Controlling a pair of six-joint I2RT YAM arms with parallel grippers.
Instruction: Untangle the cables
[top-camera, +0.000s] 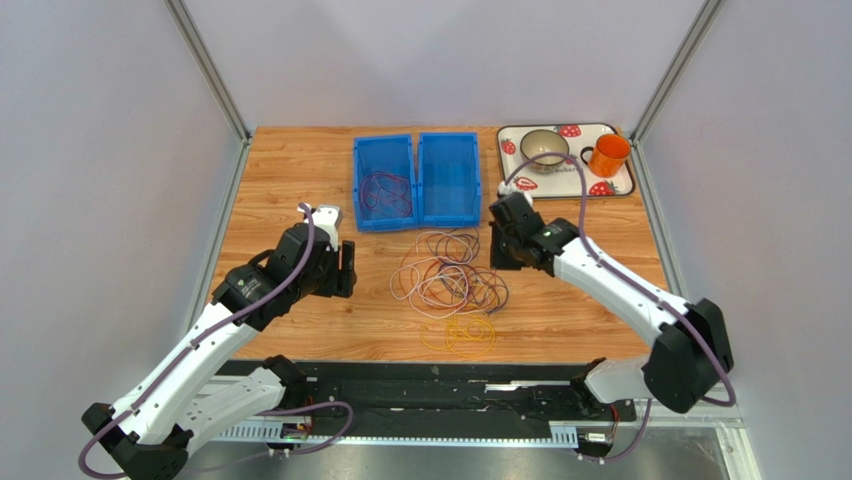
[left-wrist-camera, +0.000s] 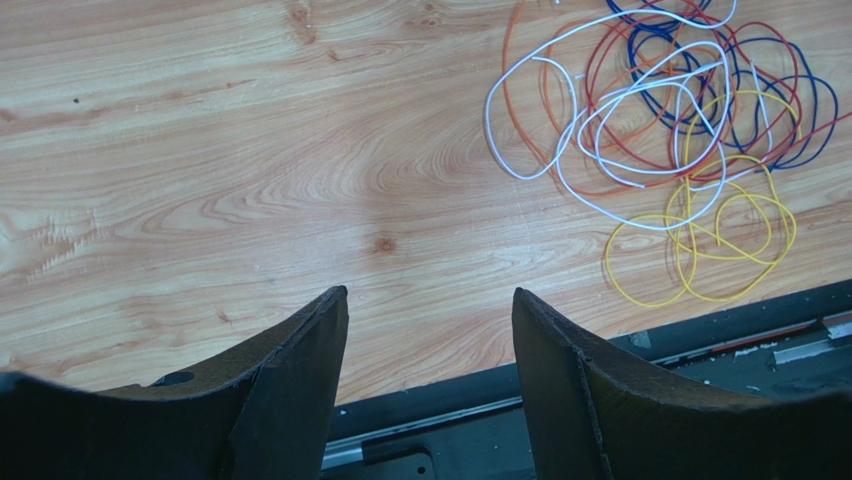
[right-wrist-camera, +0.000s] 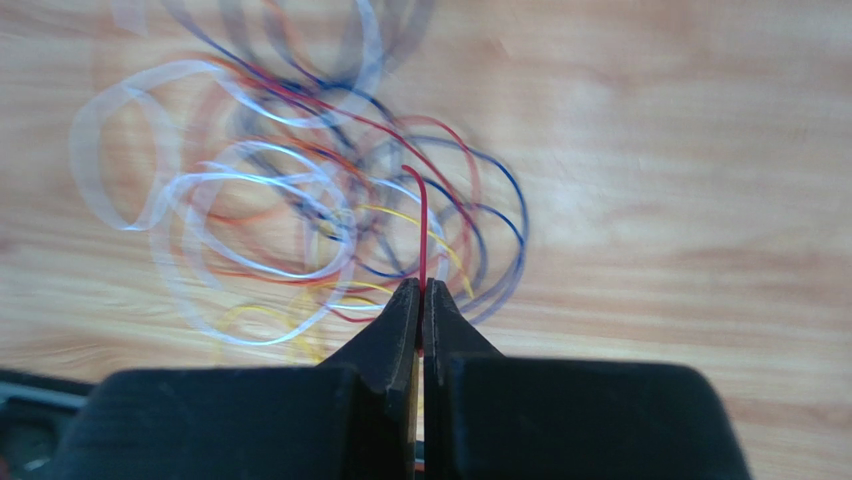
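Note:
The cables (top-camera: 452, 282) lie as a tangle of white, red, blue, orange and yellow loops mid-table; the left wrist view shows the same cables (left-wrist-camera: 660, 120) at upper right. A yellow cable (top-camera: 462, 335) loops at the near side of the heap. My right gripper (right-wrist-camera: 421, 292) is shut on a red cable (right-wrist-camera: 422, 230) that rises from its tips; overhead the right gripper (top-camera: 497, 260) sits at the tangle's right edge. My left gripper (left-wrist-camera: 430, 300) stands open over bare wood, left of the heap; overhead the left gripper (top-camera: 346, 270) is apart from the cables.
Two blue bins (top-camera: 415, 180) stand behind the tangle; the left bin holds a dark red cable (top-camera: 385, 192). A strawberry-print tray (top-camera: 620, 185) at back right carries a bowl (top-camera: 544, 148) and an orange mug (top-camera: 608, 155). A black rail (top-camera: 420, 385) runs along the near edge.

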